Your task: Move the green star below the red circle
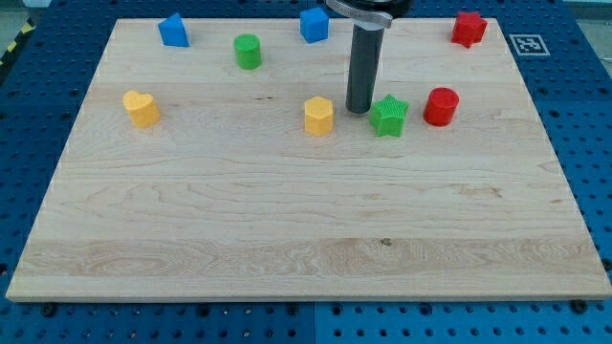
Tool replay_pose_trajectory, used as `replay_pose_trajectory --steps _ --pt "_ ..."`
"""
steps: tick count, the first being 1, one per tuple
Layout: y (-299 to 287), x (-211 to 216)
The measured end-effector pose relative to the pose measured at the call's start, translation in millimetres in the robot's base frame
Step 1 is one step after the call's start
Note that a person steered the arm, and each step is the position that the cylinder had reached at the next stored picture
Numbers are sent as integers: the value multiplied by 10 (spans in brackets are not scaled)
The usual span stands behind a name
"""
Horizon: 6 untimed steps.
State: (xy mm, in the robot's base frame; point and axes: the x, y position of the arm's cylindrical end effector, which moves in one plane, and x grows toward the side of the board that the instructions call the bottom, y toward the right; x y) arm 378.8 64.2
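**Board inventory: green star beside the red circle, rod at its upper-left**

- Wooden board (pixel 287 239): lying flat on a blue perforated table (pixel 593 143), carrying eight small blocks, most of them in the upper half.
- Tool: a straight dark rod, nothing to open or clench, so it is grasping nothing. My tip (pixel 360 111) is resting at board level, just beside the green star (pixel 389 116) on its upper-left side; whether it is actually touching the star cannot be told from here.
- Green star: sitting right of board centre, just left of the red circle (pixel 441 106) with a narrow gap between them, and roughly level with it.
- Red circle: standing alone on the star's right, board showing bare beneath it.
- Yellow block (pixel 318 116): sitting left of the tip, near it, shape like a hexagon.
- Others, well apart from the work: yellow heart (pixel 142 108) at the view's left, green cylinder (pixel 248 51), blue block (pixel 173 30), blue block (pixel 314 24) behind the rod, red block (pixel 469 29) at the top right.

Step in hand, as I am judging it: the star is being lined up for a push. The next move is calling for a stroke toward the view's bottom and right, carrying the star down and under the circle without nudging the circle itself.
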Motion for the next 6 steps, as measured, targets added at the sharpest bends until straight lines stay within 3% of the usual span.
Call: replay_pose_trajectory --steps 3,6 --pt "629 442" --pt "807 485"
